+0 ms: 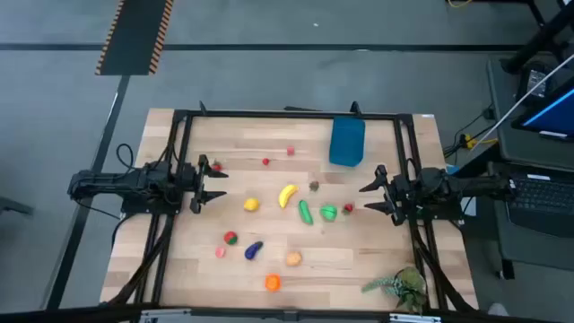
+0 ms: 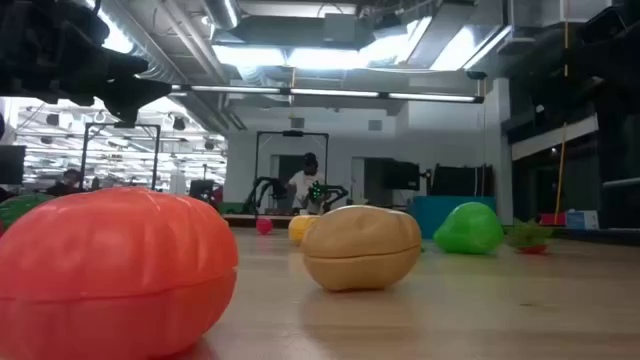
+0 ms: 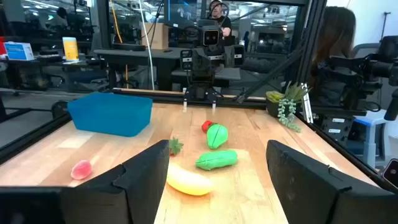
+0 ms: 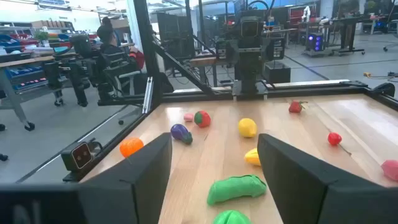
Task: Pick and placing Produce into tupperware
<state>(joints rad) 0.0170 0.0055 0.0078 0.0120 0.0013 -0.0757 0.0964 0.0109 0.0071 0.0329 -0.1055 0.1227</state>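
Toy produce lies scattered on the wooden table: a yellow banana (image 1: 287, 195), a lemon (image 1: 251, 205), a green cucumber (image 1: 306, 212), a green pepper (image 1: 328, 213), a purple eggplant (image 1: 254, 250), an orange piece (image 1: 272, 283) and small red pieces. The blue tupperware (image 1: 346, 142) stands on its base at the far side, right of the middle. My left gripper (image 1: 215, 182) is open at the table's left, pointing level toward the produce. Opposite it, at the right, my right gripper (image 1: 364, 198) is open too. Nothing is between either pair of fingers.
A leafy green plant sprig (image 1: 399, 285) lies at the near right corner. A dark metal frame (image 1: 287, 114) runs around the table's edges. In the low view the orange piece (image 2: 110, 270) and a tan piece (image 2: 362, 245) fill the foreground. People sit beyond the table.
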